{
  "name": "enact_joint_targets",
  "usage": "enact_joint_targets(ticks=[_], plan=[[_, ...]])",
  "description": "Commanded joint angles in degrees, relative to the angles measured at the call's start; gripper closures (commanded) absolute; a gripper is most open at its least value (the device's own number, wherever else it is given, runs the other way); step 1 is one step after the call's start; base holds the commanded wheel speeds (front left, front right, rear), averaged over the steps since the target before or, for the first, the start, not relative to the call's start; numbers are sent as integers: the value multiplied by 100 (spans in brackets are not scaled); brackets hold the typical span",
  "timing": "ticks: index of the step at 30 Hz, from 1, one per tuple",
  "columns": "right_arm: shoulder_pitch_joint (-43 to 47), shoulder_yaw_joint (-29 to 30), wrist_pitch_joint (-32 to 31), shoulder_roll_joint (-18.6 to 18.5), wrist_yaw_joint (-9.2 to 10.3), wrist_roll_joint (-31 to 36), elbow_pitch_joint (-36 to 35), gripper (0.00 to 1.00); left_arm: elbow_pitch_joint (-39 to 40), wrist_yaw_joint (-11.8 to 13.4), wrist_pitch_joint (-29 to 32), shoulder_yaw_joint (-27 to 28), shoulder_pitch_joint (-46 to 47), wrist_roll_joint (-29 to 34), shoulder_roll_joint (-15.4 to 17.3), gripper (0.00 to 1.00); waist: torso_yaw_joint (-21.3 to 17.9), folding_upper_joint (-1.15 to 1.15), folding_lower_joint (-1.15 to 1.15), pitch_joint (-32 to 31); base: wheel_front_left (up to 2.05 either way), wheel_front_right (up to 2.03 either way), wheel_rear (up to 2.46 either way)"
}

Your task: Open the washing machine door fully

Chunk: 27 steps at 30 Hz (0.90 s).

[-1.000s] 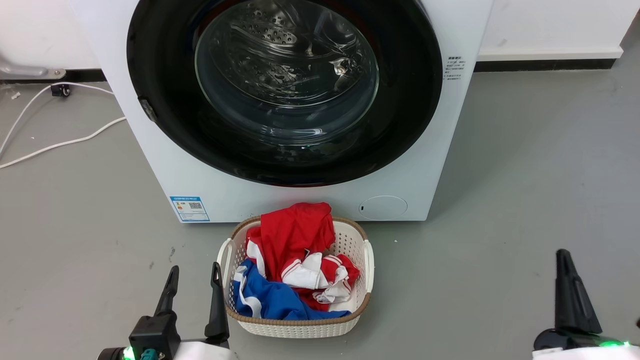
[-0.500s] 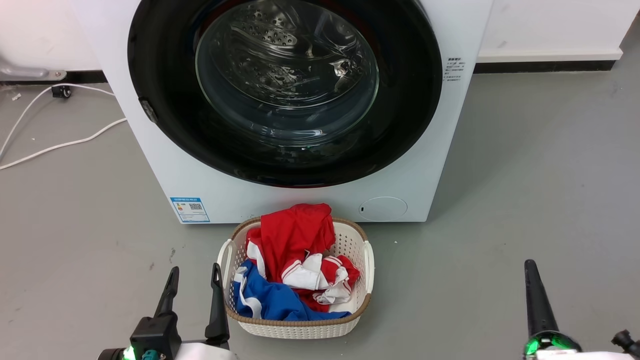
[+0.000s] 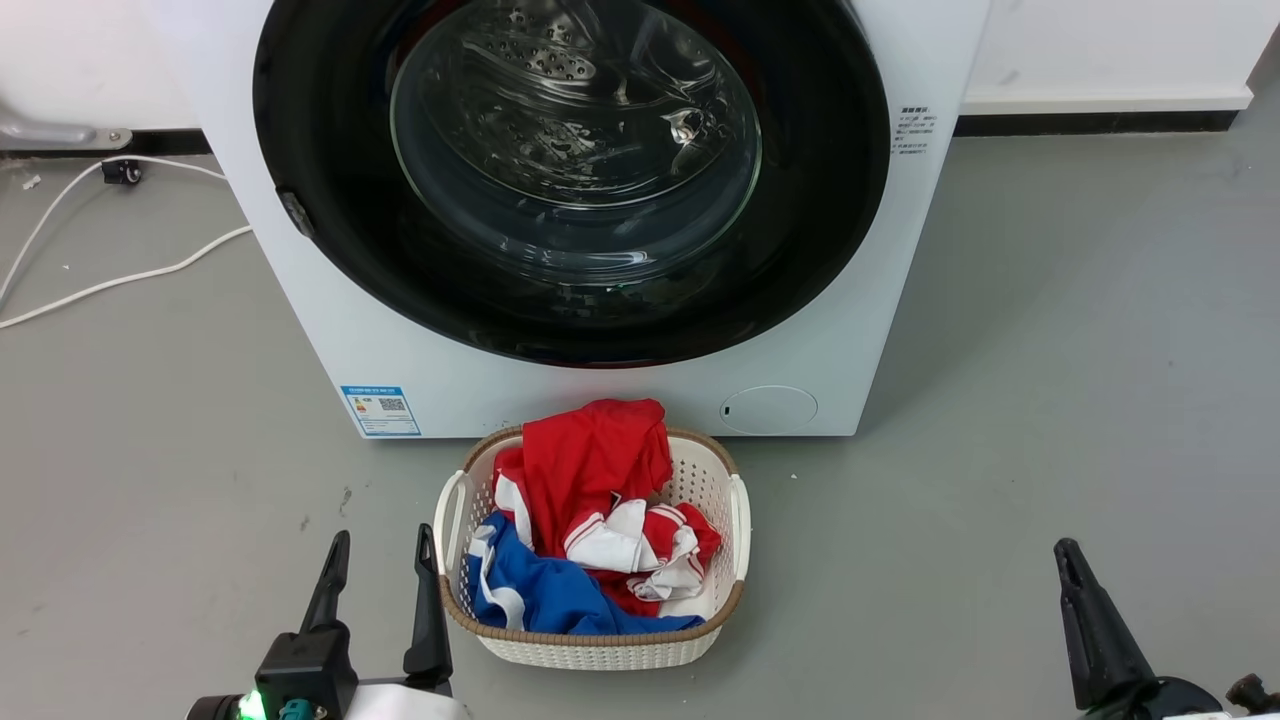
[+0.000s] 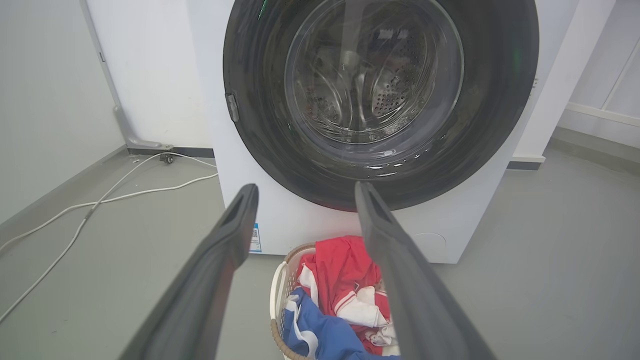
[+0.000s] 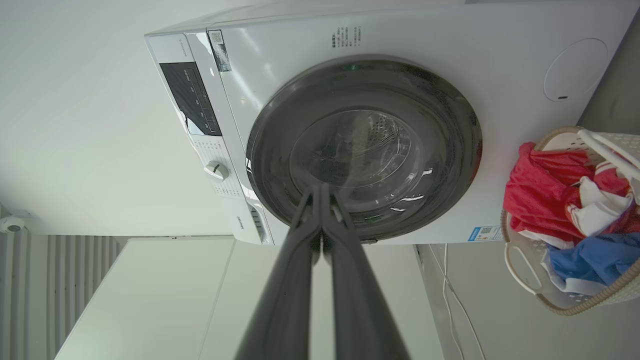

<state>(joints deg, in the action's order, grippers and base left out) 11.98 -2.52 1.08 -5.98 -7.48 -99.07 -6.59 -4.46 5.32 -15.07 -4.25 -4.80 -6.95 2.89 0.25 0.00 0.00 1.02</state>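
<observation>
grey floor (image 3: pixel 1000 350), white wall behind. washing machine (image 3: pixel 560 395) stands square ahead, with a white cable (image 3: pixel 110 285) trailing over the floor off its left side. washing machine door (image 3: pixel 810 220) is closed, flush against the front, and the steel drum is visible through its glass bowl. small latch tab (image 3: pixel 296 213) on the door's left rim. laundry basket (image 3: pixel 590 655) on the floor just before the machine, heaped with red, white and blue clothes (image 3: pixel 590 460). left gripper (image 3: pixel 383 537) low, just beside the basket's left handle; fingers spread wide, nothing between them, touching nothing. right gripper (image 5: pixel 320 189) well off to the right; fingers pressed tip to tip, empty, apart from the door.
</observation>
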Motion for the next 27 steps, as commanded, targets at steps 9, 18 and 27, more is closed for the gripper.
enact_joint_targets(ticks=[9, 18, 27], plan=[[-149, 507, -508, 185, -2, -62, 217, 100, 109, 31, -16, 30, 121, 120, -1, 0, 63, 0, 0, 189, 0, 0, 0], [-1158, 1358, -784, -11, -2, -30, 700, 100, 209, 53, -16, 11, 417, 151, -2, 0, 171, 0, 0, 699, 0, 0, 0], [-3063, 2001, -1227, -763, -2, 124, 1678, 100, 397, 89, -16, -90, 944, 214, -1, 0, 366, 0, 0, 1584, 0, 0, 0]])
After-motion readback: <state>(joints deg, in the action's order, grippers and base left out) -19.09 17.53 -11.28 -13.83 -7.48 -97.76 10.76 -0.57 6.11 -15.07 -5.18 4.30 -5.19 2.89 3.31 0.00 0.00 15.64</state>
